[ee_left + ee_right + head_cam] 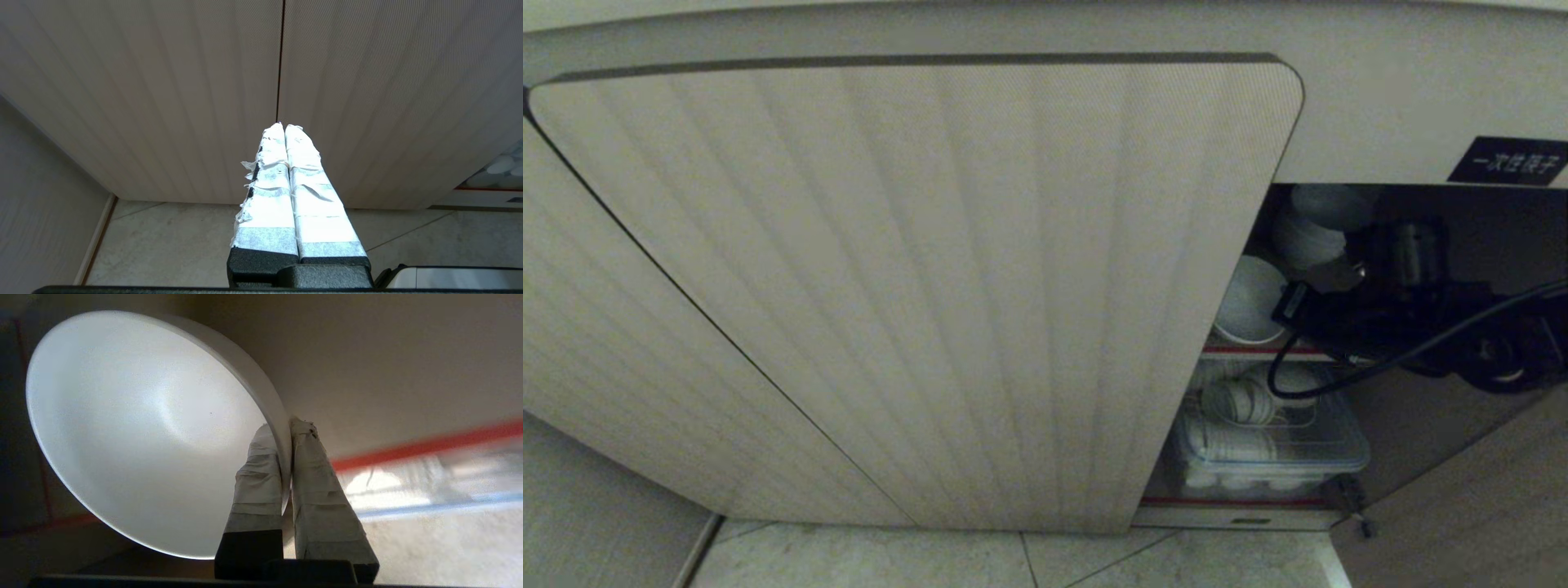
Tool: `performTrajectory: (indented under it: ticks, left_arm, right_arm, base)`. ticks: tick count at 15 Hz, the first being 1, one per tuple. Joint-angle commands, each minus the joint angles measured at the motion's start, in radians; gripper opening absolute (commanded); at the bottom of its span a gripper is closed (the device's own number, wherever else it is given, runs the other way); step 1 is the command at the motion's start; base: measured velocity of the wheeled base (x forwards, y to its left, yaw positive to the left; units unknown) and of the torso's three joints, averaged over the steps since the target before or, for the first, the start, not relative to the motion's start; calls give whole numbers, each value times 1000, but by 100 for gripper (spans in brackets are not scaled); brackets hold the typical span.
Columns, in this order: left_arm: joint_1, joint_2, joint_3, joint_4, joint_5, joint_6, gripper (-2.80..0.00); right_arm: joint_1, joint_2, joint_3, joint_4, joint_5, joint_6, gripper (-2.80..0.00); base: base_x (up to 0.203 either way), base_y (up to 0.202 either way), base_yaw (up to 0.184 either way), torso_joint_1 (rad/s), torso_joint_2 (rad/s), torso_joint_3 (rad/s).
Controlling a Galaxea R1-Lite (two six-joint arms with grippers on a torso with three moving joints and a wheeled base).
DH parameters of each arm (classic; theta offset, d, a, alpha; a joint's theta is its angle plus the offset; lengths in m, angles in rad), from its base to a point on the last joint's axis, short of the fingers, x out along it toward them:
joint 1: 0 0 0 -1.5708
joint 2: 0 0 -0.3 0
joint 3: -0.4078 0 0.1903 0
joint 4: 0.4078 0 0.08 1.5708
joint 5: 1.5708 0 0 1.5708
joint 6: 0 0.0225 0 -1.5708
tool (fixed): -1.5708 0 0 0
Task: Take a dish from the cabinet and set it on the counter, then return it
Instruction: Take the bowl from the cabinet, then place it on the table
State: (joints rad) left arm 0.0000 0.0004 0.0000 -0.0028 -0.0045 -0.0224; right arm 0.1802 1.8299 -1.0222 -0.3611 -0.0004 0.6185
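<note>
The right gripper [286, 437], reaching into the open cabinet [915, 286], is clamped on the rim of the bowl [135, 424] at the upper shelf; whether outbound or returning cannot be told.

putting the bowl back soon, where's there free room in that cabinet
Little shows. The right gripper pinches the bowl by its rim at the upper shelf, more white dishes behind it. The lower shelf is filled by a clear bin. The only bare patch is on the upper shelf around the held bowl.

The left hand [284, 126], fingers pressed together, hangs before two ribbed cabinet doors [163, 102] above tiled floor [171, 245].
</note>
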Motion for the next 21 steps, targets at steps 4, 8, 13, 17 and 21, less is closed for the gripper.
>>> performTrajectory:
  ticks: [4,8,13,17,21]
  left_arm:
    - [0,0,0,0,0,-1,-280]
    - [0,0,0,0,0,-1,-280]
    - [0,0,0,0,0,-1,-280]
    - [0,0,0,0,0,-1,-280]
    - [0,0,0,0,0,-1,-280]
  right_arm:
    - [-3,-69,95,-13,-3,3,-280]
    - [-5,-110,153,-28,-4,1,-280]
    - [-10,-178,249,-30,-4,0,-280]
    - [-15,-235,310,-30,-4,-2,-280]
    - [-18,-290,364,-25,-1,-44,-280]
  base:
    - [0,0,0,0,0,0]
    - [0,0,0,0,0,0]
    - [0,0,0,0,0,0]
    - [0,0,0,0,0,0]
    - [0,0,0,0,0,0]
